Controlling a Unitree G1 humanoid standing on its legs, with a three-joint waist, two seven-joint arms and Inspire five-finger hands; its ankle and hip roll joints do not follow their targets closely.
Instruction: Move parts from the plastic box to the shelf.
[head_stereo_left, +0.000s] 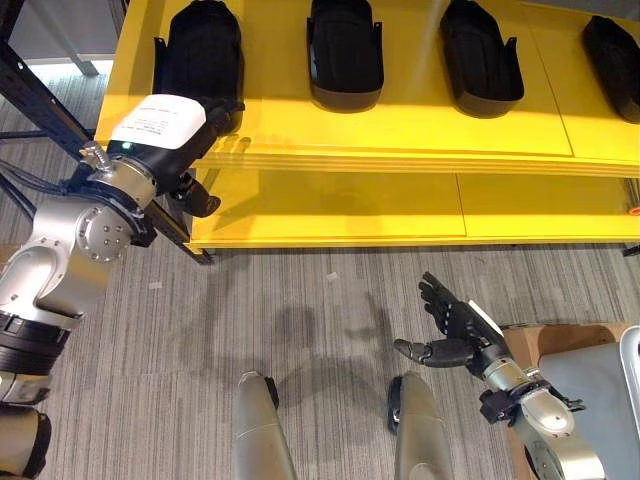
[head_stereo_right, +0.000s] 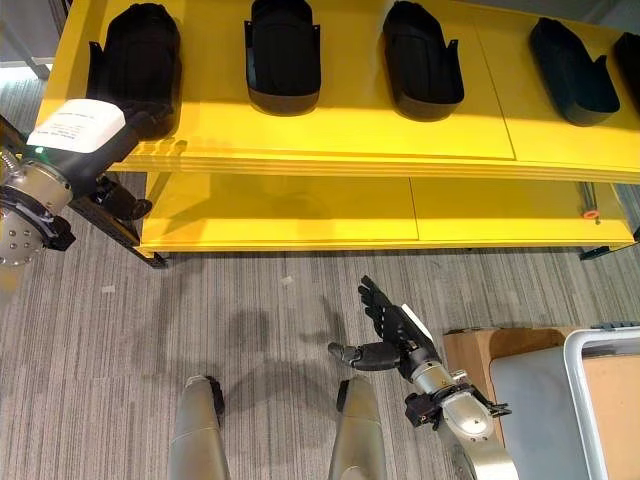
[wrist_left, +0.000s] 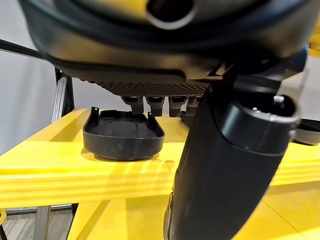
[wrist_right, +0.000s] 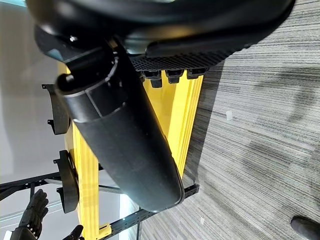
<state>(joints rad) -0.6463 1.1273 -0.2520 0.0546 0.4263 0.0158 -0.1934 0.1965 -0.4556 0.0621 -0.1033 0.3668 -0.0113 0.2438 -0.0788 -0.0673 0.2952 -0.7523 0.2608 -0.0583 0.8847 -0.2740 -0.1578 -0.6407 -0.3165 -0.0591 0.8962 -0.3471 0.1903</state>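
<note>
Several black moulded parts lie in a row on the top of the yellow shelf (head_stereo_left: 400, 135). My left hand (head_stereo_left: 170, 125) is at the shelf's front left corner. Its straight fingers (wrist_left: 157, 105) reach to the near end of the leftmost part (head_stereo_left: 200, 45), and its thumb (wrist_left: 230, 165) hangs below the shelf's front edge. The part (wrist_left: 122, 135) rests flat on the shelf. My right hand (head_stereo_left: 455, 325) hovers open and holding nothing high over the carpet, left of the plastic box (head_stereo_right: 590, 400).
The grey-rimmed box stands at the lower right beside a brown carton (head_stereo_right: 470, 350) and a grey panel (head_stereo_right: 530, 400). A lower yellow shelf level (head_stereo_left: 350, 205) holds a red-tipped tool (head_stereo_right: 590, 212) at its far right. A dark rack post (head_stereo_left: 30, 90) rises at the left.
</note>
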